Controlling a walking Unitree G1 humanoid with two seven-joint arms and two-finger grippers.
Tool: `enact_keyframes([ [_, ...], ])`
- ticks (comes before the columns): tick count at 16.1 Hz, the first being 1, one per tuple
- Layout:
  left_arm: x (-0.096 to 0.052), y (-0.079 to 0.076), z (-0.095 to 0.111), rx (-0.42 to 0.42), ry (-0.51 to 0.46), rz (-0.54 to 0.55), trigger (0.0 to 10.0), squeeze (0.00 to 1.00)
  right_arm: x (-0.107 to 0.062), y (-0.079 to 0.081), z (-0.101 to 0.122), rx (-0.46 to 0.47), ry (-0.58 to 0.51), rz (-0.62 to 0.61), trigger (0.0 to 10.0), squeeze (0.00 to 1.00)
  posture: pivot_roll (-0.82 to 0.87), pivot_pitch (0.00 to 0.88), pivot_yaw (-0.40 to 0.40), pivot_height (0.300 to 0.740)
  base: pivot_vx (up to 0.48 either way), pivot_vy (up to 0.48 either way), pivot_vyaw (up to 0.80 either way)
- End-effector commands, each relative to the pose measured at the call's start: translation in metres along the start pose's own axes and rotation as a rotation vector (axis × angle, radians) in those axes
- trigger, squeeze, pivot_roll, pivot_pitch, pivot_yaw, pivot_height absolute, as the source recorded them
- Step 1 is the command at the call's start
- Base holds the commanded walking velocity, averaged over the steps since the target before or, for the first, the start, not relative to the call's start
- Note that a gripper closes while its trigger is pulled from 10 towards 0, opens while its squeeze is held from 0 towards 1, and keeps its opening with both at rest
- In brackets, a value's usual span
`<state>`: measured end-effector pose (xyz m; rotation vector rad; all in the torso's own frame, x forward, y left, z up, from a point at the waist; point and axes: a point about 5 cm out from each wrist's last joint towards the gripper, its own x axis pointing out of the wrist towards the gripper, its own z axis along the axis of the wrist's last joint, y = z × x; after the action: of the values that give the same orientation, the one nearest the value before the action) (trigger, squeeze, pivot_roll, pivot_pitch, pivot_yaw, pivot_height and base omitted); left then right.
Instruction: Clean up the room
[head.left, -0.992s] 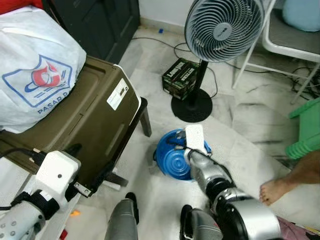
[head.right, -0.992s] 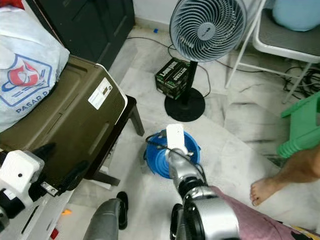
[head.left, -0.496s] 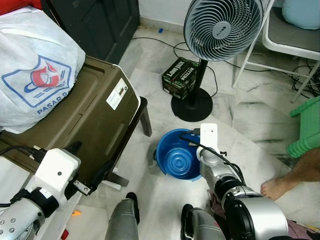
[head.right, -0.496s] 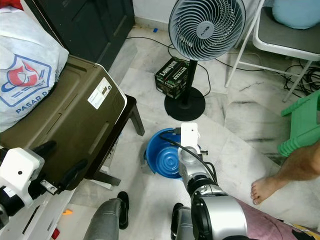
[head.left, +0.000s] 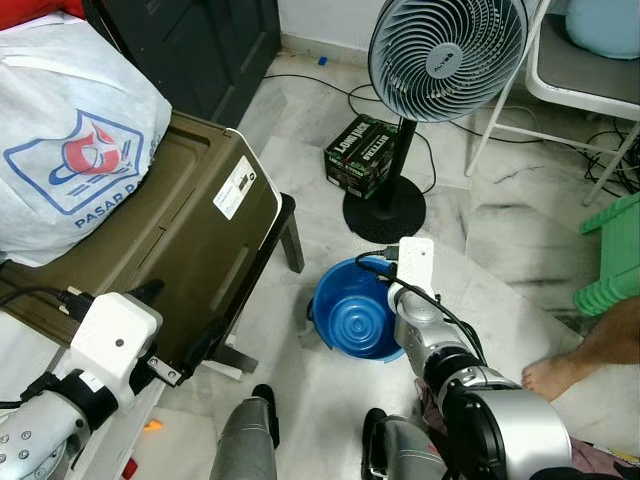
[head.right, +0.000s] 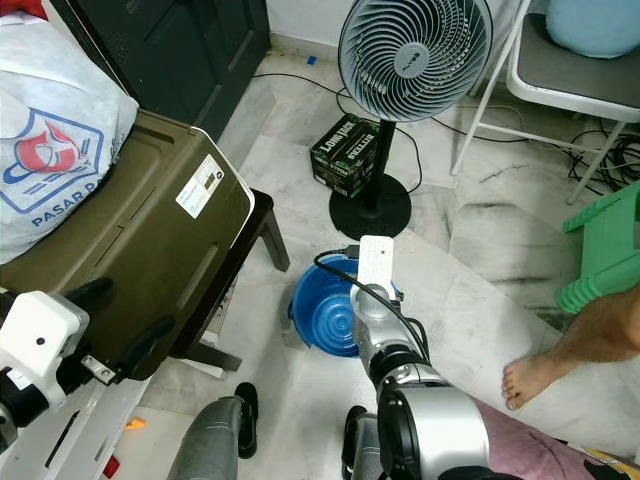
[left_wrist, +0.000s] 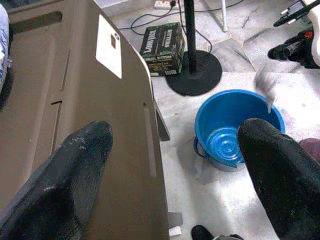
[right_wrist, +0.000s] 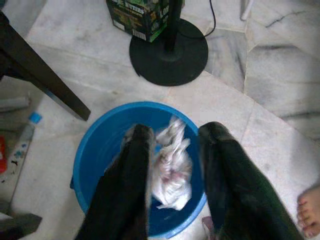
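A blue bucket (head.left: 352, 322) stands on the marble floor in front of the fan. My right gripper (right_wrist: 177, 131) hangs over it near its right rim, fingers apart. A crumpled white and pink wad (right_wrist: 171, 167) lies loose between and below those fingers, over the bucket's inside (right_wrist: 100, 145). In the left wrist view the wad (left_wrist: 265, 82) is a grey blur just above the bucket rim (left_wrist: 210, 107), under the right gripper (left_wrist: 292, 47). My left gripper (head.left: 178, 322) is open over the edge of an olive hard case (head.left: 170, 240), holding nothing.
A standing fan (head.left: 445, 55) and a black-green box (head.left: 362, 152) are behind the bucket. A white printed bag (head.left: 65, 150) lies on the case. A person's foot (head.left: 555, 375) and a green stool (head.left: 612, 260) are at the right. Cables run under a white chair at the back.
My right wrist has shifted from over the bucket's middle toward its right rim. The left arm has barely moved.
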<state>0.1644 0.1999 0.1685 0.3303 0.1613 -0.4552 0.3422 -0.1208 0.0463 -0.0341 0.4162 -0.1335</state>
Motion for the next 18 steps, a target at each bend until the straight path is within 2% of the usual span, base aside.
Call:
enact_keyframes([
  [1, -0.001, 0.001, -0.005, -0.012, 0.034, -0.008, 10.0, 0.00, -0.001, 0.002, -0.005, 0.016, 0.020, 0.010, 10.0, 1.00, 0.41, 0.325, 0.066, 0.740, 0.000, 0.000, 0.00],
  [3, 0.001, 0.000, -0.005, -0.013, 0.030, -0.011, 10.0, 0.00, -0.001, 0.005, 0.000, -0.033, -0.020, 0.035, 10.0, 1.00, 0.39, 0.316, 0.061, 0.740, 0.000, 0.000, 0.00],
  [4, 0.007, -0.001, -0.005, -0.019, 0.017, -0.009, 10.0, 0.00, -0.002, 0.015, 0.013, -0.121, -0.106, 0.098, 10.0, 1.00, 0.36, 0.302, 0.051, 0.740, 0.000, 0.000, 0.00],
  [6, 0.016, -0.002, -0.004, -0.027, -0.011, 0.000, 10.0, 0.00, -0.003, 0.024, 0.023, -0.164, -0.168, 0.163, 10.0, 1.00, 0.33, 0.291, 0.039, 0.740, 0.000, 0.000, 0.00],
  [8, 0.031, -0.005, -0.002, -0.046, -0.054, 0.011, 10.0, 0.00, -0.010, 0.041, 0.025, -0.235, -0.242, 0.316, 10.0, 1.00, 0.28, 0.267, 0.014, 0.740, 0.000, 0.000, 0.00],
  [10, 0.043, -0.008, -0.001, -0.065, -0.088, 0.010, 10.0, 0.00, -0.024, 0.055, 0.017, -0.287, -0.303, 0.500, 10.0, 1.00, 0.22, 0.243, -0.012, 0.740, 0.000, 0.000, 0.00],
  [11, 0.050, -0.011, 0.000, -0.077, -0.110, 0.015, 10.0, 0.00, -0.034, 0.059, 0.012, -0.313, -0.345, 0.610, 10.0, 1.00, 0.19, 0.228, -0.027, 0.740, 0.000, 0.000, 0.00],
  [12, 0.060, -0.013, 0.003, -0.093, -0.146, 0.025, 10.0, 0.00, -0.051, 0.058, 0.007, -0.356, -0.392, 0.727, 10.0, 1.00, 0.15, 0.208, -0.042, 0.740, 0.000, 0.000, 0.00],
  [14, 0.075, -0.015, 0.009, -0.114, -0.204, 0.048, 10.0, 0.00, -0.065, 0.042, 0.004, -0.396, -0.424, 0.759, 10.0, 1.00, 0.08, 0.175, -0.055, 0.740, 0.000, 0.000, 0.00],
  [16, 0.091, -0.015, 0.013, -0.159, -0.247, 0.069, 10.0, 0.00, -0.073, 0.013, -0.002, -0.411, -0.412, 0.704, 10.0, 1.00, 0.01, 0.131, -0.046, 0.740, 0.000, 0.000, 0.00],
  [18, 0.104, -0.019, 0.013, -0.166, -0.269, 0.056, 10.0, 0.00, -0.078, -0.013, -0.002, -0.414, -0.398, 0.626, 10.0, 1.00, -0.02, 0.103, -0.048, 0.740, 0.000, 0.000, 0.00],
])
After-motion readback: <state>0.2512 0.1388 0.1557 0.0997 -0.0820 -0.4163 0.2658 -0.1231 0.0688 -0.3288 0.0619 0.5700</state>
